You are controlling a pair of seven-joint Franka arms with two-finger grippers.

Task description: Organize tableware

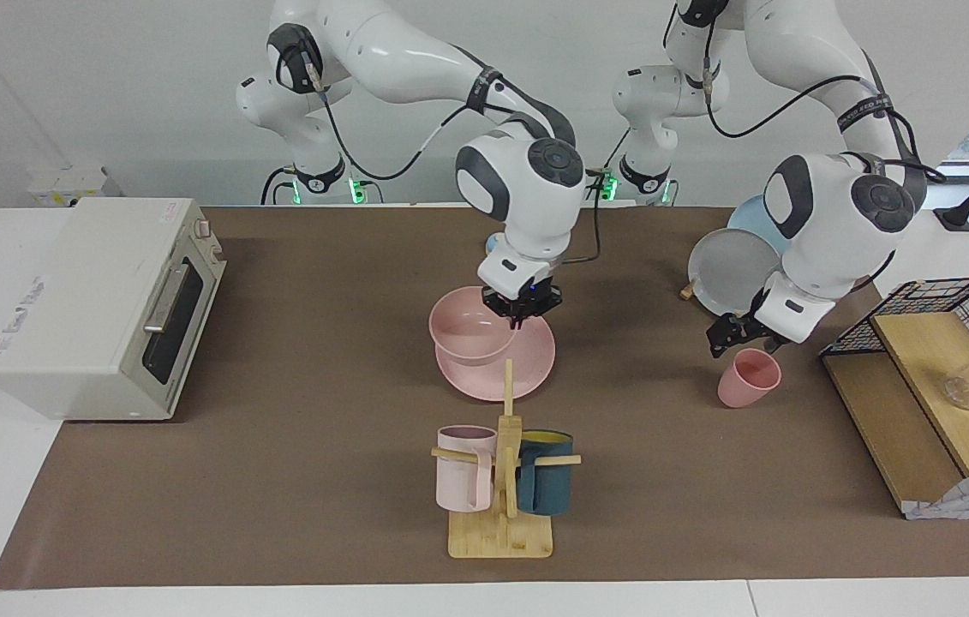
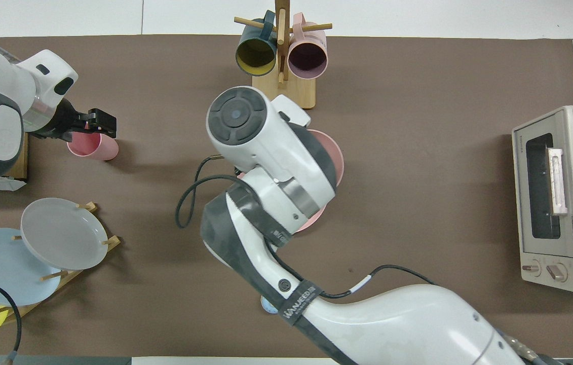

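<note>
Brown paper covers the table (image 1: 296, 480), and the pink set is spread over its middle part. The pink bowl (image 1: 469, 332) is above the pink plate (image 1: 535, 364), a little off the plate's centre, so these two pieces are not yet stacked. The pink cup (image 1: 748, 378) stands alone on the table, well apart from them, toward the left arm's end and near the wire basket (image 1: 955, 313). I judge that the cup is the last piece to join the stack.

The right gripper (image 1: 521, 313) is at the rim of the bowl, on the side nearer to the robots. Its arm bends down steeply from above, with the wrist pointing almost straight to the table. The fingers look narrow at the rim, but I cannot tell if they pinch it or are just free of it.

The left gripper (image 1: 737, 336) hangs high over the cup. This arm comes in from above, so the hand points almost straight down. In the overhead view its fingers (image 2: 106, 123) stand apart over the mouth of the cup and hold nothing yet.

A wooden mug stand (image 1: 501, 523) with two mugs stands farther from the robots than the plate.
</note>
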